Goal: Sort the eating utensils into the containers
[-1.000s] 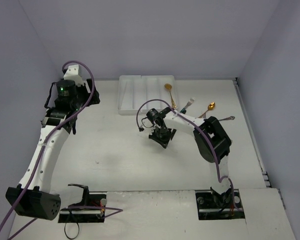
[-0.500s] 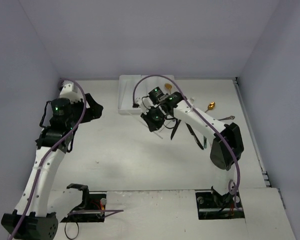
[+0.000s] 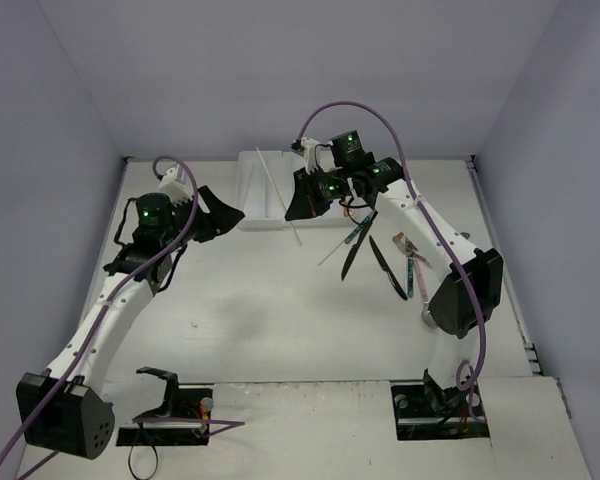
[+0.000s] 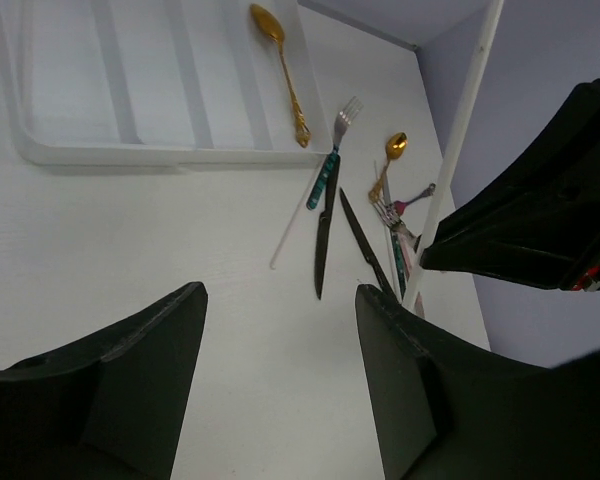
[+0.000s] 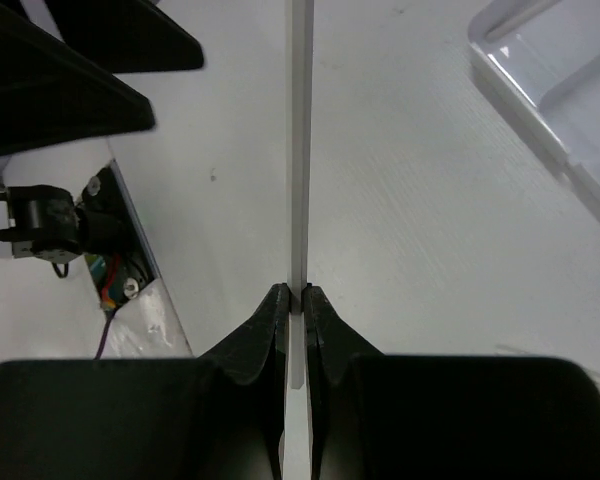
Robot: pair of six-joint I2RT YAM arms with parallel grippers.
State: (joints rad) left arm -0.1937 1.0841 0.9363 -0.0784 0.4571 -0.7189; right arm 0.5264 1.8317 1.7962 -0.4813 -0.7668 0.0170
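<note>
One white stick (image 5: 300, 150), perhaps a chopstick, is clamped between the fingers of the right gripper (image 5: 292, 297), and a long part of it stands out free ahead of them. In the top view it crosses slantwise over the white tray (image 3: 255, 200), with its near end past the front wall. The left gripper (image 4: 280, 300) hangs just left of the tray, its fingers apart and holding nothing. A gold spoon (image 4: 278, 62) lies in the rightmost compartment. On the table right of the tray I see a second white stick (image 4: 288, 240), a teal-handled fork (image 4: 330, 150), black knives (image 4: 322, 245) and some pink-handled pieces.

To place the stick well, I would first turn the wrist until it runs parallel to the dividers; at this angle I think it would land across them. Then I would lower it slowly, because the free end swings wide, and let go only when it is low inside one compartment.
</note>
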